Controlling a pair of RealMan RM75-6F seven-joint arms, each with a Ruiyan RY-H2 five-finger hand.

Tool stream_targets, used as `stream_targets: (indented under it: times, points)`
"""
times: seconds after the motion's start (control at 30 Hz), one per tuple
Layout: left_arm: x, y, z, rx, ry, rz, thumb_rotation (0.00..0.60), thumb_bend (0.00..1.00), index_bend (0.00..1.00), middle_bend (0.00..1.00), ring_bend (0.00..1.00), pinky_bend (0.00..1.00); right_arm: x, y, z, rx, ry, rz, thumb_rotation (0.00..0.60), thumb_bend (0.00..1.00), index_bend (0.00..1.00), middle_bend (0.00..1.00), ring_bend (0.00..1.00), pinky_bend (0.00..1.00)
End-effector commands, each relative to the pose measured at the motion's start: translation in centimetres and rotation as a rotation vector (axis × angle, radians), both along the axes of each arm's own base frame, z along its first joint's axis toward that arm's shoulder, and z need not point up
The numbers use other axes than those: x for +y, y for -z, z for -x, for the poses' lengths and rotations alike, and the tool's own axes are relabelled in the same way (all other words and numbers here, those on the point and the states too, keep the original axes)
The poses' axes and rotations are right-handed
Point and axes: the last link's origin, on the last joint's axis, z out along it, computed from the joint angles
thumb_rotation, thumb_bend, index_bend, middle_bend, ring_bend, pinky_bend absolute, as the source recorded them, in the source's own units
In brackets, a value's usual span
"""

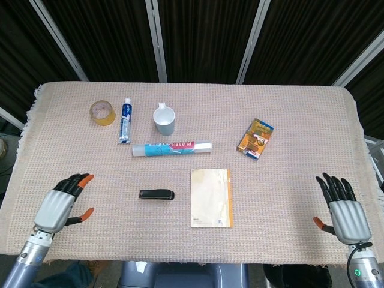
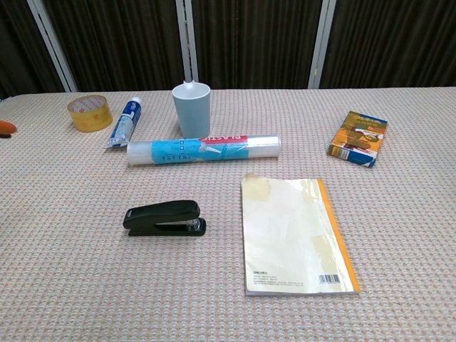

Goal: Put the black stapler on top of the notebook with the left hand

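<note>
The black stapler point(image 1: 156, 194) point(image 2: 164, 217) lies flat on the woven cloth, left of the notebook point(image 1: 210, 197) point(image 2: 296, 233), a pale book with an orange spine edge. My left hand point(image 1: 62, 201) is over the table's front left, well to the left of the stapler, fingers spread and holding nothing. Only an orange fingertip point(image 2: 6, 127) of it shows at the chest view's left edge. My right hand point(image 1: 340, 208) hovers at the front right corner, fingers apart and empty.
Behind the stapler lies a plastic-wrap roll point(image 1: 172, 148) point(image 2: 204, 149). Further back stand a light blue cup point(image 1: 164, 119) point(image 2: 192, 109), a toothpaste tube point(image 1: 125, 120) point(image 2: 123, 122) and a tape roll point(image 1: 102, 112) point(image 2: 90, 112). A small orange box point(image 1: 255, 138) point(image 2: 357, 138) sits at the right.
</note>
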Motion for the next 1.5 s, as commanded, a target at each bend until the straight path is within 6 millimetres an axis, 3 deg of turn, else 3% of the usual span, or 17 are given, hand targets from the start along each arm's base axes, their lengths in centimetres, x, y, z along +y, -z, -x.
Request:
stream_targets:
  times: [0.03, 0.2, 0.4, 0.77, 0.87, 1.0, 1.23, 1.5]
  points:
    - [1.2, 3.2, -2.2, -0.035, 0.038, 0.076, 0.483, 0.25, 0.18, 0.18, 0.17, 0.32, 0.0, 0.1, -0.1, -0.005, -0.011, -0.01, 0.6, 0.12, 0.0, 0.0, 0.0, 0.0]
    - [3.1, 6.7, -4.0, -0.057, 0.035, 0.097, 0.489, 0.25, 0.23, 0.24, 0.21, 0.33, -0.3, 0.1, -0.1, -0.022, -0.011, -0.022, 0.6, 0.12, 0.0, 0.0, 0.0, 0.0]
    - [5.1, 10.5, -6.7, -0.062, 0.089, 0.083, 0.543, 0.25, 0.24, 0.25, 0.21, 0.33, -0.2, -0.2, -0.2, -0.041, -0.021, -0.035, 0.6, 0.12, 0.0, 0.0, 0.0, 0.0]
    - [5.3, 15.0, -9.3, -0.058, 0.145, 0.15, 0.574, 0.25, 0.28, 0.26, 0.22, 0.33, 0.2, -1.0, -0.2, -0.069, -0.032, -0.028, 0.6, 0.12, 0.0, 0.0, 0.0, 0.0]
    - [5.3, 16.3, -9.9, -0.04, 0.151, 0.178, 0.594, 0.27, 0.33, 0.27, 0.24, 0.35, 0.3, -1.2, -0.2, -0.073, -0.034, -0.024, 0.6, 0.12, 0.0, 0.0, 0.0, 0.0]
    - [5.4, 16.9, -10.4, -0.038, 0.161, 0.158, 0.6, 0.39, 0.47, 0.38, 0.32, 0.43, 0.3, -1.3, -0.1, -0.076, -0.033, -0.02, 0.6, 0.12, 0.0, 0.0, 0.0, 0.0]
    - [5.6, 17.1, -10.3, 0.009, 0.17, 0.12, 0.6, 0.51, 0.59, 0.49, 0.42, 0.5, 0.5, -1.8, 0.1, -0.082, -0.029, -0.005, 0.6, 0.12, 0.0, 0.0, 0.0, 0.0]
    - [5.5, 16.7, -11.7, -0.049, 0.2, 0.098, 0.6, 0.53, 0.65, 0.53, 0.46, 0.54, 0.5, -1.6, 0.1, -0.073, -0.026, -0.013, 0.6, 0.12, 0.0, 0.0, 0.0, 0.0]
